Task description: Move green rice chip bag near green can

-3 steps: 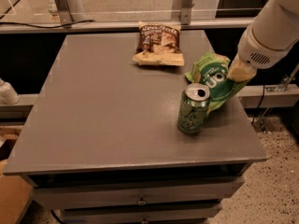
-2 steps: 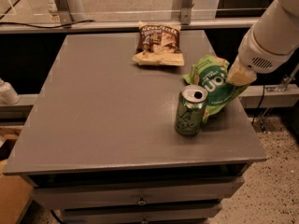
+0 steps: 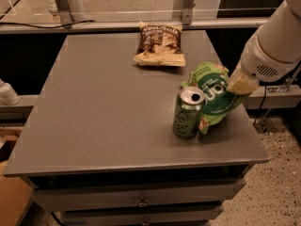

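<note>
There it was: the gripper [image 3: 241, 84], a tan pad under the smooth white arm [image 3: 275, 46], was clamped on the right edge of the green rice chip bag [image 3: 214, 98]. The crinkled, glossy bag stood tilted near the right edge of the flat grey table [image 3: 103, 107]. Its lower left side was pressed against the green can [image 3: 187, 114], an upright metal cylinder with its silver top open. Well behind lay the brown chip bag [image 3: 160, 44], flat and rumpled.
</note>
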### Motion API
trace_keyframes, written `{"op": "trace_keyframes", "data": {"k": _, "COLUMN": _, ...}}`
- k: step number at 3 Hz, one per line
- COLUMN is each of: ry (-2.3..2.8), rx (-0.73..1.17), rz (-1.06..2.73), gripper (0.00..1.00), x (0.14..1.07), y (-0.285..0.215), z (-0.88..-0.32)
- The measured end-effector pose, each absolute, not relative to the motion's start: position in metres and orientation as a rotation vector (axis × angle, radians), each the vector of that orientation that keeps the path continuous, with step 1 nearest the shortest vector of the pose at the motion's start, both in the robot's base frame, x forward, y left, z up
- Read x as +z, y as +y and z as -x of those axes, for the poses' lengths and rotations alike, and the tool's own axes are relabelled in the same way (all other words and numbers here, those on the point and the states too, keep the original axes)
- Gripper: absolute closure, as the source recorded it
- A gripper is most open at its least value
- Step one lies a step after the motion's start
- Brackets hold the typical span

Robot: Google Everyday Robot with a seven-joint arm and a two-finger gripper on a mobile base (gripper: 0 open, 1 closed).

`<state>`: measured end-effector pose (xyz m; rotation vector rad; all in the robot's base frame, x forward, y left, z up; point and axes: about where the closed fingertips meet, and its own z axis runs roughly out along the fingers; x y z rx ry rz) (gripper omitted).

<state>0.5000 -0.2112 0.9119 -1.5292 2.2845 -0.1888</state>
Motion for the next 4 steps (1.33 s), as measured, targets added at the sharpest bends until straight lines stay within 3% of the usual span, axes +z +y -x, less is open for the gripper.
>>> {"op": "trace_keyframes", "data": {"k": 4, "ry": 2.272, "rx": 0.003, "rz": 1.617, "gripper": 1.00, "x": 0.894, "y": -0.175, "z": -0.450}}
